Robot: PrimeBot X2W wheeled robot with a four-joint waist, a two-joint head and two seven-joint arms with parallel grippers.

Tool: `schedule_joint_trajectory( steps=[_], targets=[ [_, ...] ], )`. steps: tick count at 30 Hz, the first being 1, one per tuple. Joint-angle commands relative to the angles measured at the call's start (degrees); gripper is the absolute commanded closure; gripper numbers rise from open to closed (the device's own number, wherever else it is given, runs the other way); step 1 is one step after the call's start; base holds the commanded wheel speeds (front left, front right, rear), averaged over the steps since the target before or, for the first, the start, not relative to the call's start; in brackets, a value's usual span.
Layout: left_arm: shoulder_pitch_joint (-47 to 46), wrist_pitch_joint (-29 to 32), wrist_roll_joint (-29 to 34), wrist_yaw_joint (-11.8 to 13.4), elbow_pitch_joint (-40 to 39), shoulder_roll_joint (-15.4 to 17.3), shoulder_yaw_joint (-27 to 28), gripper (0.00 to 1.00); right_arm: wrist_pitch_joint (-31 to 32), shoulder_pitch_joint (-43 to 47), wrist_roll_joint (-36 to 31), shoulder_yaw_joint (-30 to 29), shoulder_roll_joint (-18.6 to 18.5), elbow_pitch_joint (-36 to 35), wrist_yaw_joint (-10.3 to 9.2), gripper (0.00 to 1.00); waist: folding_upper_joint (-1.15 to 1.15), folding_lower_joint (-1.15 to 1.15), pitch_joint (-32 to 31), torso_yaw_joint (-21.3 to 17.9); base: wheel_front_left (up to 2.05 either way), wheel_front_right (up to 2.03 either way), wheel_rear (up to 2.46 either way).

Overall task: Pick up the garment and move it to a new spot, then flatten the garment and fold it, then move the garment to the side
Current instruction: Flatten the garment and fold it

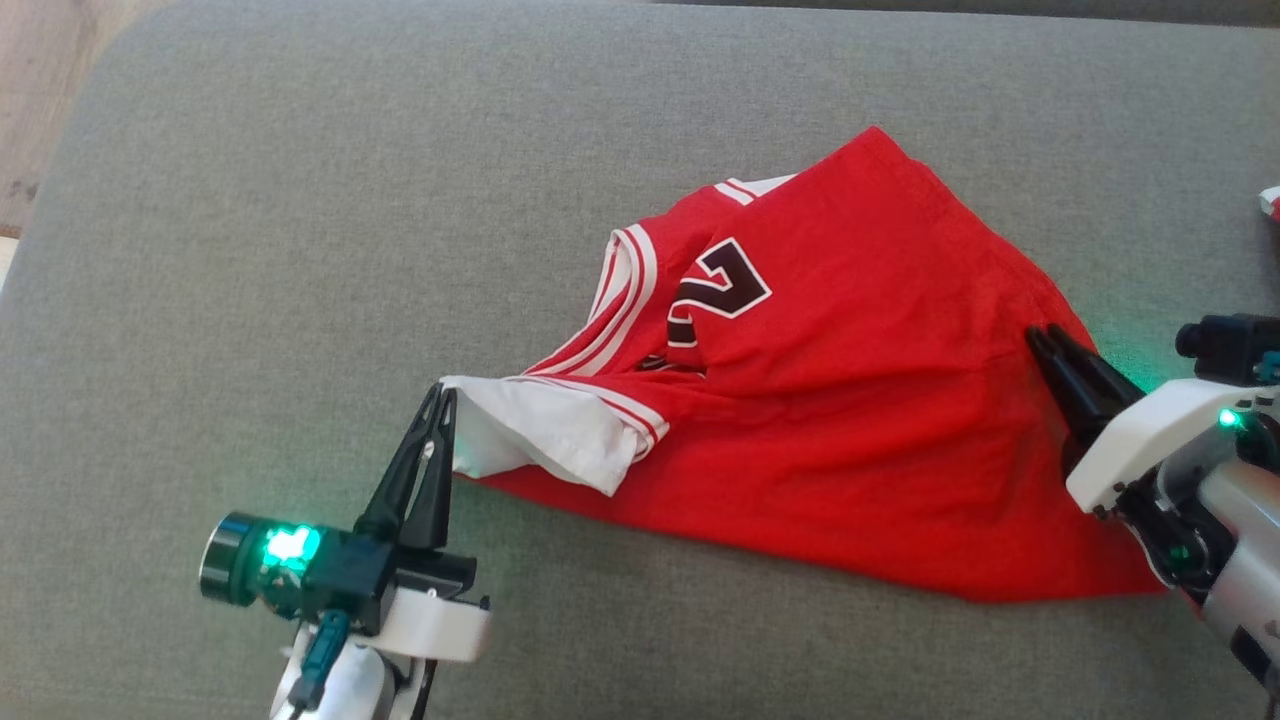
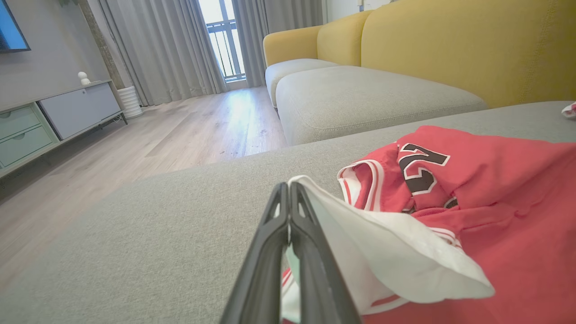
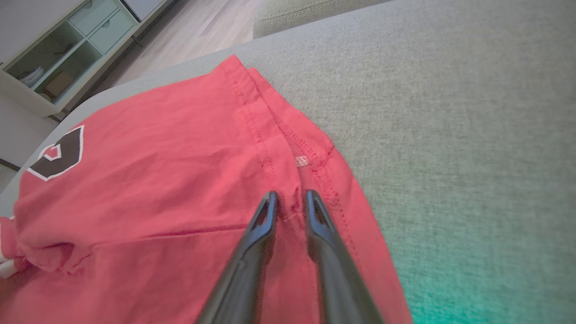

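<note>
A red garment (image 1: 850, 400) lies on a big grey cushion (image 1: 300, 250). It is a sports shirt with a black number (image 1: 720, 290) on it and white stripes at the edges. It sits a bit to the right of the middle of the cushion. It is not flat. It is bunched up, and one corner points to the far side.

The left gripper (image 1: 440, 395) is at the near left end of the shirt. Its two dark fingers are pressed tight together. They have hold of a white flap (image 1: 540, 430) of the shirt, right at its tip. In the left wrist view, the white cloth (image 2: 382, 252) comes out from between the fingers of the left gripper (image 2: 288, 185) and runs off to the right, where the red of the garment (image 2: 495, 180) lies.

The right gripper (image 1: 1045, 333) is at the right edge of the shirt, on the sewn hem. In the right wrist view, the fingers of the right gripper (image 3: 290, 195) are close together but not touching. A small bump of red cloth is squeezed between the tips. The rest of the garment (image 3: 157, 180) spreads out to the left of them, and bare grey cushion is on their right.

The shirt stretches between the two grippers, one at each end. Past the cushion there is a yellow sofa (image 2: 450, 45) and a wooden floor (image 2: 180, 130).
</note>
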Motion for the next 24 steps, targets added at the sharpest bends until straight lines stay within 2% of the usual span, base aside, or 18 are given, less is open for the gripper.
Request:
schedule_joint_trajectory(
  steps=[1,2,8,14,24],
  targets=[
    [-2.7,-0.5,0.2,0.3,-1.6,0.4,1.9,1.00,-1.1,-0.6,0.6,0.7,-2.2,-0.5,-0.04,0.85,0.00,0.00,0.1,0.0,0.00,0.00,0.00],
    [-2.8,-0.5,0.2,0.3,-1.6,0.3,1.9,1.00,-1.3,-0.7,0.9,1.1,-2.3,-0.4,-0.04,1.00,0.00,0.00,0.0,0.0,0.00,0.00,0.00],
    [-2.6,-0.5,0.2,0.4,-1.9,0.6,2.5,1.00,-2.8,-0.7,2.7,3.1,-3.4,-1.2,-0.04,1.00,0.00,0.00,-1.1,-0.8,0.00,0.00,0.00],
    [-2.0,-0.5,0.9,0.7,-4.7,1.9,3.7,1.00,-5.0,-0.4,3.5,3.2,-5.9,-5.2,-0.04,1.00,0.00,0.00,-3.9,-3.2,0.00,0.00,0.00],
    [-5.5,-0.5,1.3,-1.4,-11.3,8.0,7.5,1.00,-5.8,-1.5,0.9,-5.2,-11.8,-15.8,-0.04,1.00,0.00,0.00,-9.5,-8.0,0.00,0.00,0.00]
  ],
)
